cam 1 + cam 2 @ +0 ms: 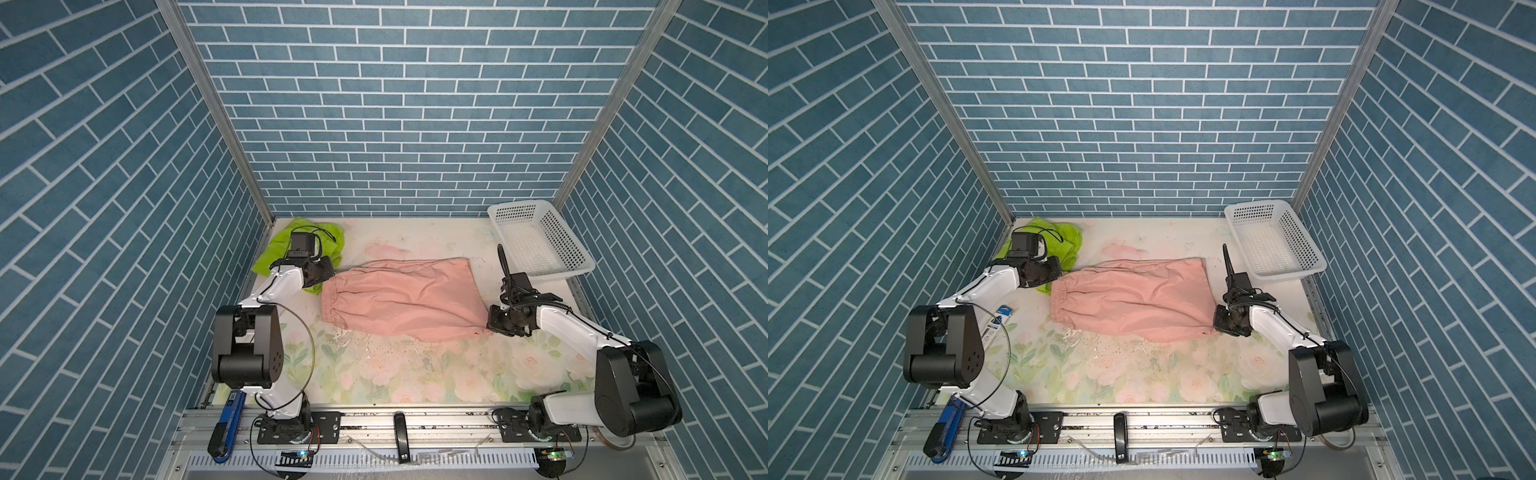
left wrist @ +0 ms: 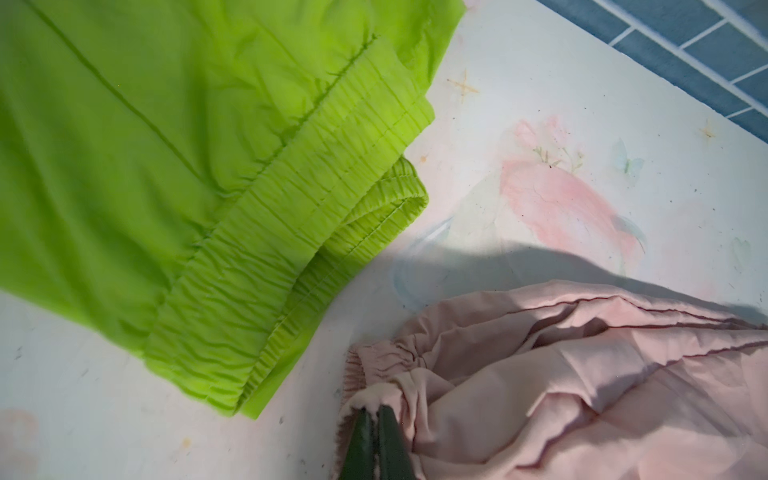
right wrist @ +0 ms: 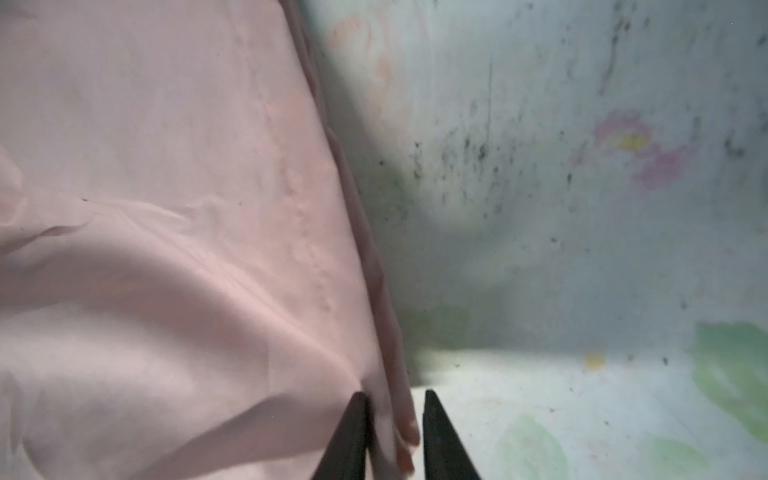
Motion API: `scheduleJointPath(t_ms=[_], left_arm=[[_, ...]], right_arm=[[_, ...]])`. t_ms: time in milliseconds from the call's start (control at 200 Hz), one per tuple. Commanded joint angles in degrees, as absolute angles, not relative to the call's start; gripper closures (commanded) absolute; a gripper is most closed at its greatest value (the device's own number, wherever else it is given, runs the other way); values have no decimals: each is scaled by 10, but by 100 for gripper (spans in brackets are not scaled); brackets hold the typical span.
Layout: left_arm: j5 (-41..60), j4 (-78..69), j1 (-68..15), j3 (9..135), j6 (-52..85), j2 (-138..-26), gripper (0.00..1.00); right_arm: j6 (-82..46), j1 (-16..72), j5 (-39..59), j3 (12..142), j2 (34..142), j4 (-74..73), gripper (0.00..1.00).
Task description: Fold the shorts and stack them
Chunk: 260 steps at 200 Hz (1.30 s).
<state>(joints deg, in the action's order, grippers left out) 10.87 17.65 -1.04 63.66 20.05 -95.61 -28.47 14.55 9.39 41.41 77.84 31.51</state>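
Observation:
The salmon pink shorts (image 1: 399,299) (image 1: 1129,299) lie spread flat across the middle of the table, waistband to the left, hems to the right. My left gripper (image 1: 328,271) (image 2: 376,409) is shut on the far corner of the pink waistband (image 2: 386,365). My right gripper (image 1: 490,326) (image 3: 395,395) is at the near right hem corner. Its jaws stand slightly apart, and the pink hem edge (image 3: 399,436) lies loosely between them. The lime green shorts (image 1: 278,249) (image 2: 166,145) lie crumpled at the back left, partly under my left arm.
A white perforated basket (image 1: 519,204) (image 1: 1254,204) stands at the back right corner. A blue tool (image 1: 228,424) and a black handle (image 1: 401,436) rest on the front rail. Blue brick walls close in three sides. The flowered table (image 1: 415,374) shows in front of the shorts.

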Motion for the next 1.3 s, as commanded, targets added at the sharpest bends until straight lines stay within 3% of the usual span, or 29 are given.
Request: scheduleJointPath(t_ms=[0, 40, 90, 175, 195, 210, 355, 505, 740, 1030, 1160, 1295], left_arm=[[133, 130, -14, 642, 195, -987, 100], [133, 127, -14, 646, 198, -994, 92], [133, 123, -14, 649, 200, -1001, 71], [134, 126, -14, 654, 200, -1008, 23], [134, 130, -14, 657, 199, -1009, 4], [134, 136, -14, 660, 199, -1008, 1], [134, 207, -14, 694, 196, -961, 0], [93, 315, -14, 733, 192, -874, 0], [120, 348, 2, 624, 221, -695, 0], [173, 365, 4, 550, 244, -610, 0], [221, 339, 4, 535, 264, -613, 0], [234, 345, 4, 537, 265, -622, 0]], right_arm=[[-279, 143, 62, 405, 749, 355, 69], [-276, 143, 54, 406, 739, 368, 65], [-272, 143, 29, 407, 725, 384, 59], [-260, 143, 10, 411, 698, 392, 52], [-255, 144, 13, 413, 691, 389, 51], [-251, 145, 17, 415, 686, 386, 50], [-207, 216, 42, 463, 682, 344, 46], [-183, 324, 31, 537, 774, 313, 45], [-250, 402, -3, 549, 859, 290, 42], [-285, 421, -82, 486, 799, 360, 38], [-375, 412, -124, 442, 742, 356, 36], [-483, 409, -96, 375, 677, 281, 36]])
